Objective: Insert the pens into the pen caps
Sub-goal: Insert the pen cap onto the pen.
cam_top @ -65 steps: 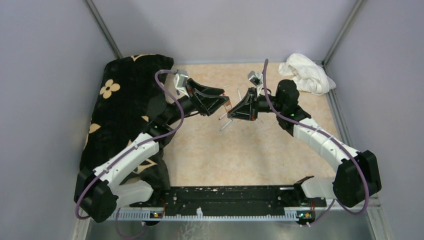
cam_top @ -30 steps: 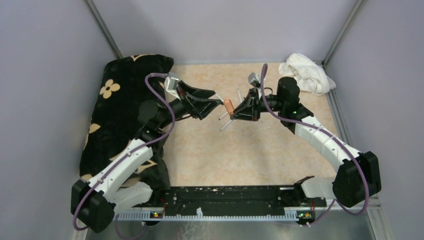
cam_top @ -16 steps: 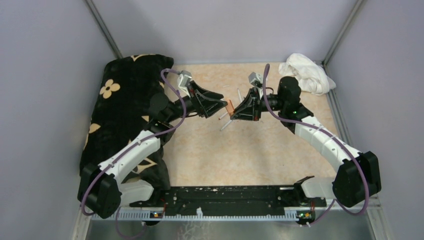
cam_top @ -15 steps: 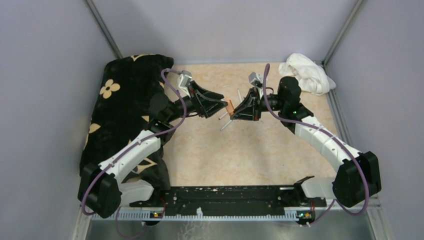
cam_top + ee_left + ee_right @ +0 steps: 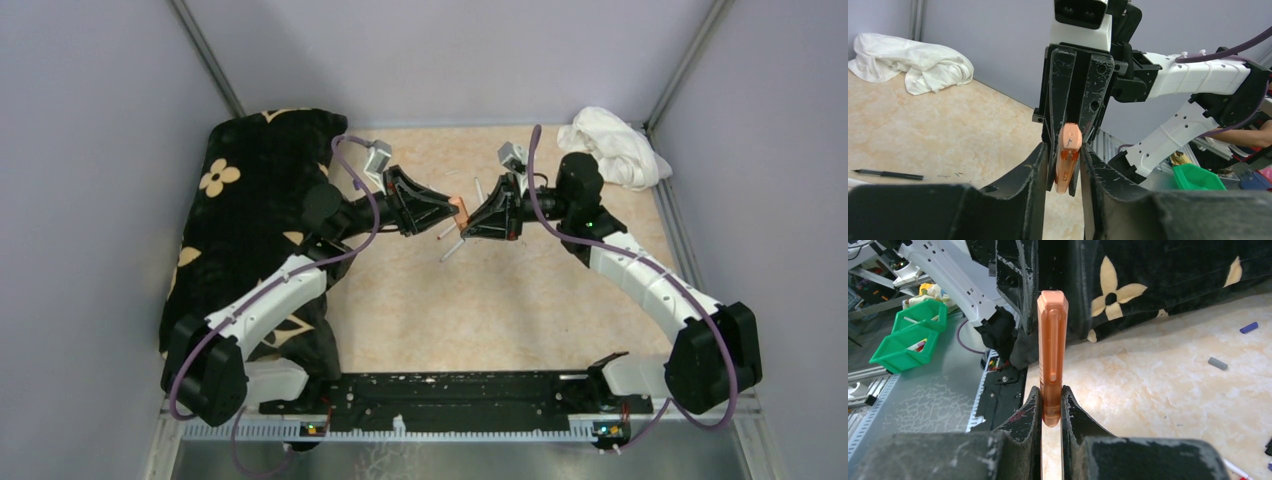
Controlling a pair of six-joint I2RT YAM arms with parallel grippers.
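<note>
At the centre of the top view the two grippers meet tip to tip, the orange highlighter (image 5: 458, 210) between them above the table (image 5: 500, 300). The right gripper (image 5: 1051, 405) clamps its lower end between both fingers at bottom centre of the right wrist view; the highlighter stands upright from there, clip side facing the camera. The left gripper (image 5: 1064, 165) brackets the other end with a narrow gap, but whether its fingers press on it cannot be told. The barrel is short, fat and translucent orange. On the table lie a grey cap (image 5: 1218, 363) and a blue cap (image 5: 1249, 327) at the back left, well apart from the grippers, and a black pen (image 5: 888, 174).
</note>
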